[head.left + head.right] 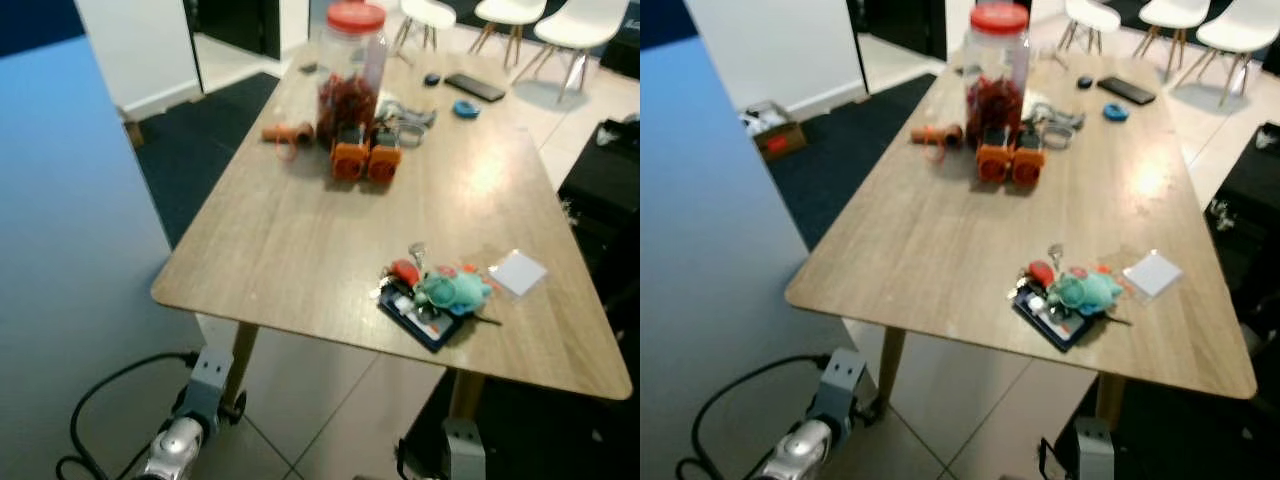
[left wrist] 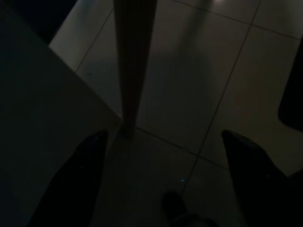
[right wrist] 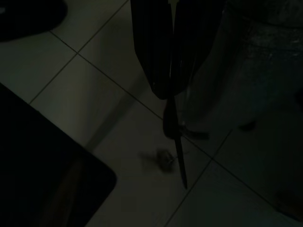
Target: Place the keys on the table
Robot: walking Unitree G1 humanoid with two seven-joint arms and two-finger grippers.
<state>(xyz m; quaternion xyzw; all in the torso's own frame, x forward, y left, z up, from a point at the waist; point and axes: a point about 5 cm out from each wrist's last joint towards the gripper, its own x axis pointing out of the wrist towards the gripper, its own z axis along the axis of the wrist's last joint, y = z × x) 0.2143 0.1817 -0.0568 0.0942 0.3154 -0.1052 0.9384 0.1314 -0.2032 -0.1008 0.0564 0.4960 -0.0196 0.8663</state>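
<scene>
Wood-grain table (image 1: 300, 240) is my landmark, and the keys (image 1: 437, 293) already lie on it, close to its near edge and toward the right-hand corner — a bunch with a teal charm, a red fob and a dark card holder, just beside a white card (image 1: 517, 272). I judge the placing done, so what remains is to leave cleanly. Both arms hang below the tabletop: my left gripper (image 2: 165, 182) has its fingers spread wide with nothing between them, pointing at the floor tiles beside the table leg (image 2: 133, 61); my right gripper (image 3: 171, 71) has its fingers pressed together, and something thin and dark hangs below the tips that I cannot identify in this gloom. To finish well I would keep both arms low and still and back straight away from the near edge, since the keys sit close enough to it that a brush from below or a bump to the table could slide them off. Far along the table stand a jar (image 1: 351, 70) and two orange blocks (image 1: 366, 158), well apart from the keys. Open floor lies beneath and left of the table — the cable (image 1: 100, 400) there is my left arm's own.
</scene>
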